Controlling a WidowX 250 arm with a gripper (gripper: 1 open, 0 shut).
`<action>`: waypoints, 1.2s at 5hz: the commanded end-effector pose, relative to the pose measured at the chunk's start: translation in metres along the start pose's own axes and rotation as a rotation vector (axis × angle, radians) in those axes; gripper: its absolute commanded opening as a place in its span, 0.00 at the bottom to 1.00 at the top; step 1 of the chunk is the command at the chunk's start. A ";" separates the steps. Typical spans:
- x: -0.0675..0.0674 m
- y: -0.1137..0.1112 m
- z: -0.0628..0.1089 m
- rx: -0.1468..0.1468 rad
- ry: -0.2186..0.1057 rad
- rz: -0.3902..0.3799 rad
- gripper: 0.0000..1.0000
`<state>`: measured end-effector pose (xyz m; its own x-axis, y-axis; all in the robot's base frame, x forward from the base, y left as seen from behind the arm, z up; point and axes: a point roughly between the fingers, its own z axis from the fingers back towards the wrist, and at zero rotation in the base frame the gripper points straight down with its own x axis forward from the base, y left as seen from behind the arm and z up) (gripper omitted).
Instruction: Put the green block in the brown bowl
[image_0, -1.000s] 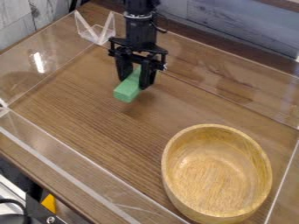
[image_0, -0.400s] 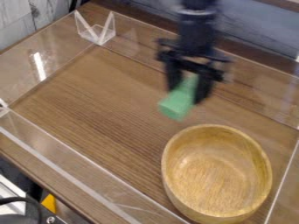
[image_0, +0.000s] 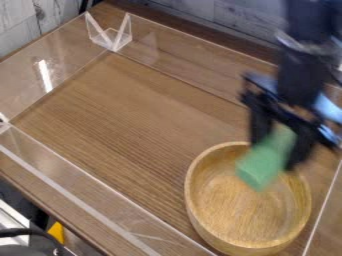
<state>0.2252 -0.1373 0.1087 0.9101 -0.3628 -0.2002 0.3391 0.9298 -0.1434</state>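
Observation:
The green block (image_0: 269, 161) hangs tilted between the black fingers of my gripper (image_0: 283, 140), which is shut on its upper end. It hovers above the inside of the brown bowl (image_0: 214, 215), over the bowl's far right part, not touching the wood. The bowl is a wide light-brown wooden one with a thick rim, sitting at the table's front right. My arm comes down from the top right and is blurred by motion.
A wood-grain tabletop (image_0: 120, 110) is ringed by low clear plastic walls (image_0: 54, 175). A small clear plastic stand (image_0: 110, 32) sits at the far left corner. A grey wood-grain wall runs behind.
My gripper has carried the green block from the table's far middle to the right and toward the front, lifting it until it hangs over the bowl. The bowl has not moved.

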 end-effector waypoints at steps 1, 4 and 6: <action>-0.002 -0.002 -0.006 0.021 -0.046 -0.045 0.00; -0.008 0.001 -0.006 0.030 -0.108 -0.125 0.00; -0.009 0.005 -0.006 0.021 -0.119 -0.142 0.00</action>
<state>0.2130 -0.1298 0.0880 0.8677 -0.4799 -0.1295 0.4629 0.8751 -0.1412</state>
